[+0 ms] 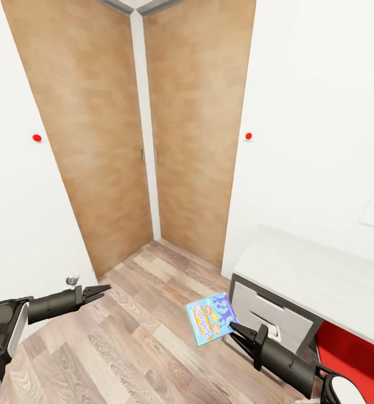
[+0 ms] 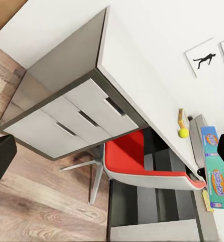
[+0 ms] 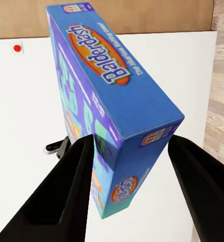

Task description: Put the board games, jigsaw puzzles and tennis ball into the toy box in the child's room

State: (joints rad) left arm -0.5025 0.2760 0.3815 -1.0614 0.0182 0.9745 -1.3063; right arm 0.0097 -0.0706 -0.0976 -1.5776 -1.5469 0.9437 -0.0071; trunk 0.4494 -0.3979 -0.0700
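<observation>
The right claw gripped a blue board game at five o'clock above the floor, the left claw hung wide open and empty, so boxing it on the table remained undone.

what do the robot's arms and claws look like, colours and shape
Both arms are matte black, rounded cylinders that widen toward a glossy black-and-white shell nearer the body. The left claw and right claw each end in two slim, dark, tapered fingers. Up close from the right wrist, the fingers are broad, smooth black wedges. No cables or markings show.
</observation>
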